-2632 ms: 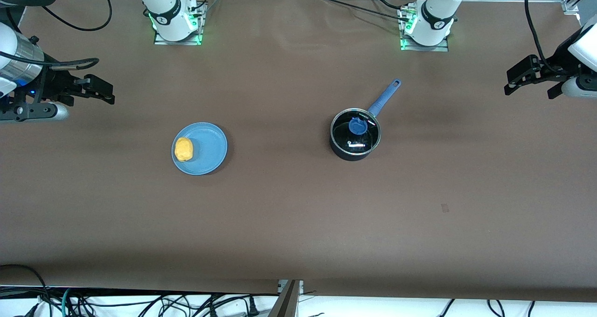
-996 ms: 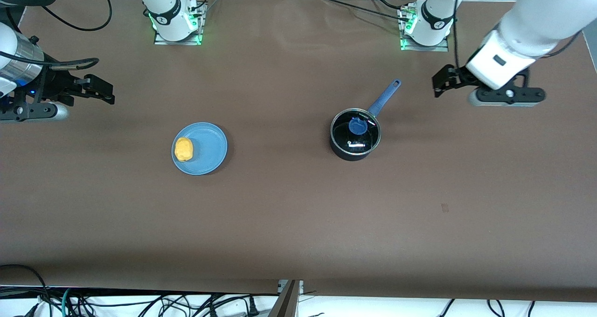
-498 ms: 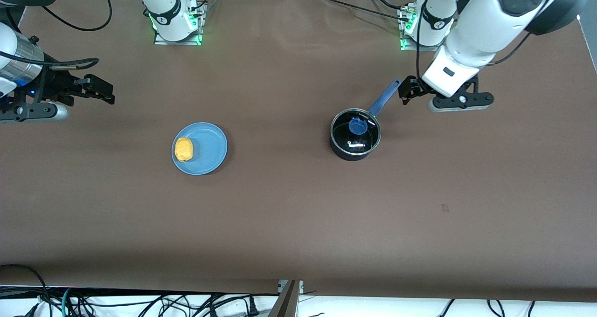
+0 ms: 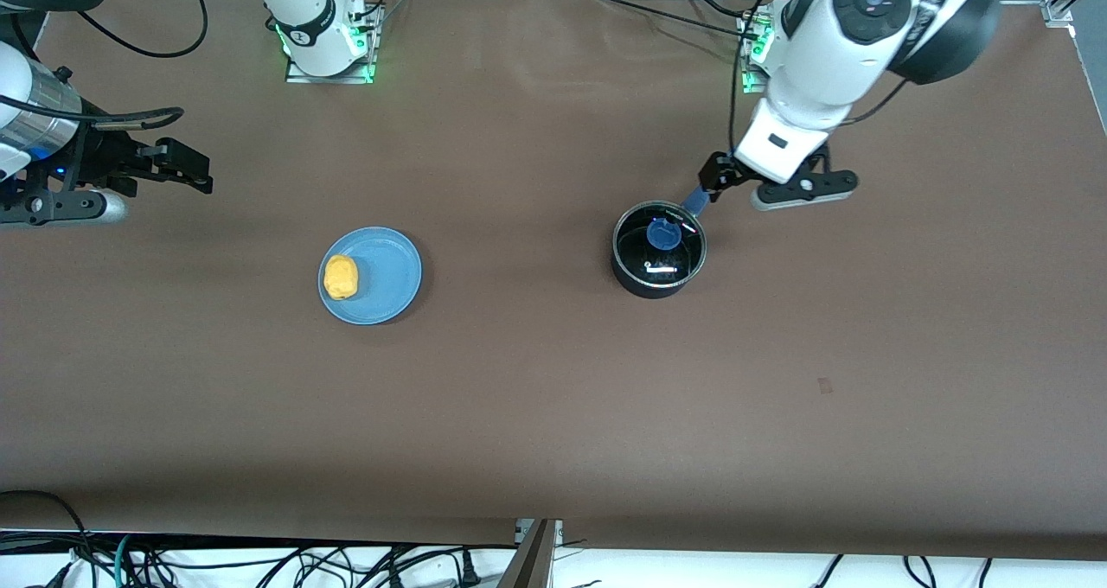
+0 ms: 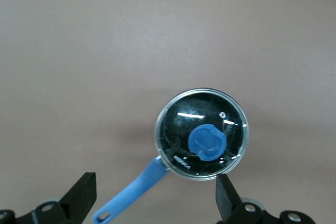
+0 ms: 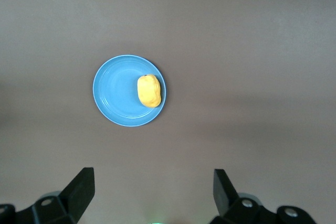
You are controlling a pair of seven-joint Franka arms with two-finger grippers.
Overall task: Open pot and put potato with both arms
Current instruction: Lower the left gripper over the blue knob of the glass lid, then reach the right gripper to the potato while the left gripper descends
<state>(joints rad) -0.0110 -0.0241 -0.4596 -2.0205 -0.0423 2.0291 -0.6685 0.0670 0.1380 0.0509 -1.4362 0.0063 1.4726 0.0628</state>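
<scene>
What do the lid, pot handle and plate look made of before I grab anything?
Lid: clear glass, going by the bright reflections and the dark pot seen through it, with a metal-looking rim; its knob looks like matte blue plastic. Handle: matte blue, probably plastic or silicone. Plate: smooth light blue, plastic or glazed ceramic; I can't tell which.

The pot (image 4: pixel 659 252), a small black saucepan, sits upright on the table toward the left arm's end, its clear glass lid (image 5: pixel 202 133) with the blue knob (image 4: pixel 664 233) closed on top. Its blue handle (image 5: pixel 134 191) angles away from the front camera. The lumpy yellow potato (image 4: pixel 341 277) lies well apart, toward the right arm's end.
</scene>
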